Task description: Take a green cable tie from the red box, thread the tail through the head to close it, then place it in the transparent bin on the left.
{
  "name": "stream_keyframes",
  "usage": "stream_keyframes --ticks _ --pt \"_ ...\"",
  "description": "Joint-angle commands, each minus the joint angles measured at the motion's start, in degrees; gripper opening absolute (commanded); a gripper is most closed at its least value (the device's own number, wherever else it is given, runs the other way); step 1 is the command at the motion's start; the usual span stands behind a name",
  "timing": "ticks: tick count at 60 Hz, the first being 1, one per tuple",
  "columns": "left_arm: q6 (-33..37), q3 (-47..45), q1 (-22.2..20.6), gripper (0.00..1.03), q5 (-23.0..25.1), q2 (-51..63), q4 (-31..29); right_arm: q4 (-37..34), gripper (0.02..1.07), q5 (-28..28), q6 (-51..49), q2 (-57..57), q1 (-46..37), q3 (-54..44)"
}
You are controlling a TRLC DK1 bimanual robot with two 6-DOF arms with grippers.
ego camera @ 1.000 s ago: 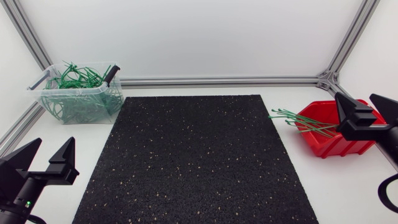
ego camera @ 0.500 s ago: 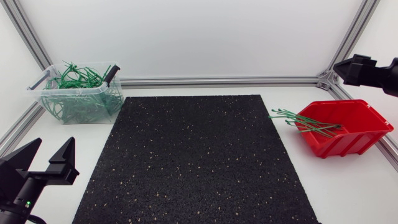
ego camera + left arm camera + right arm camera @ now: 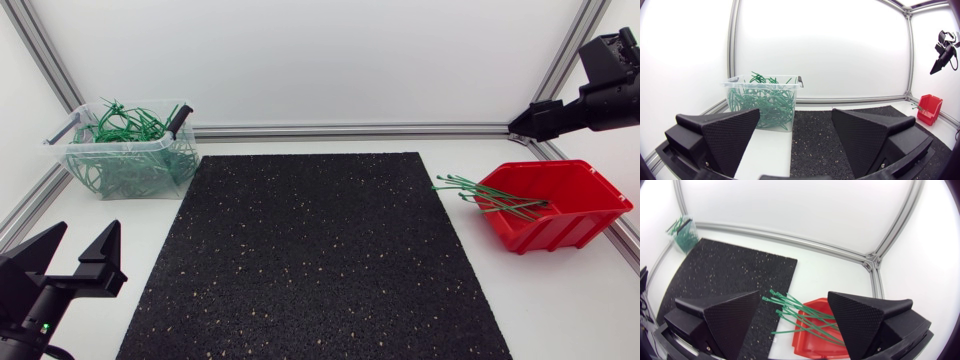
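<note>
Moved back from over the red box (image 3: 560, 228), the right claw (image 3: 794, 293) now hangs high by the rear frame corner, fingers spread wide and holding nothing. Loose green cable ties (image 3: 492, 197) lie in the red box at the bench's (image 3: 560, 300) right, tails jutting over its rim toward the black mat (image 3: 310, 260). Tangled green ties (image 3: 125, 125) fill the transparent bin (image 3: 187, 162) at rear left. The left claw (image 3: 86, 238) sits wide open and empty at near left.

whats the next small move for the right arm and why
Probably lower the right gripper toward the green cable ties poking out of the red box: it hangs open and empty above them, with no tie picked yet.
</note>
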Motion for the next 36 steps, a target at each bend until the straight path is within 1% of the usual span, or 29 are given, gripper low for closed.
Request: stream_keyframes --ticks 1,9,11,14,16,23,31,36 --pt "-1.18 -2.35 -0.15 1.0 -0.18 -0.32 -0.95 -4.37 0.97 -0.55 -10.49 4.17 -0.55 4.08" --pt "-1.18 -2.35 -0.24 1.0 -0.18 -0.32 -1.04 -8.59 0.97 -4.59 -23.58 7.07 -2.04 5.57" --pt "-1.18 -2.35 -0.24 1.0 -0.18 -0.32 -0.95 -8.41 0.97 -5.65 -27.1 8.21 -2.57 5.84" --pt "-1.18 -2.35 -0.24 1.0 -0.27 -0.32 -0.95 -8.94 0.99 -5.56 -29.91 10.05 -3.01 6.63" --pt "-1.18 -2.35 -0.24 1.0 -0.27 -0.32 -1.04 -11.05 1.03 -5.56 -33.51 11.81 -3.45 7.68" --pt "-1.18 -2.35 -0.24 1.0 -0.18 -0.32 -1.04 -17.29 1.03 -5.56 -43.62 15.85 -4.33 11.29" --pt "-1.18 -2.26 -0.24 1.0 -0.18 -0.32 -1.13 -19.75 1.02 -5.29 -51.53 17.44 -4.77 11.9" --pt "-1.18 -2.26 -0.33 1.0 -0.18 -0.32 -1.13 -20.45 1.02 -4.94 -56.98 17.61 -4.68 10.14"
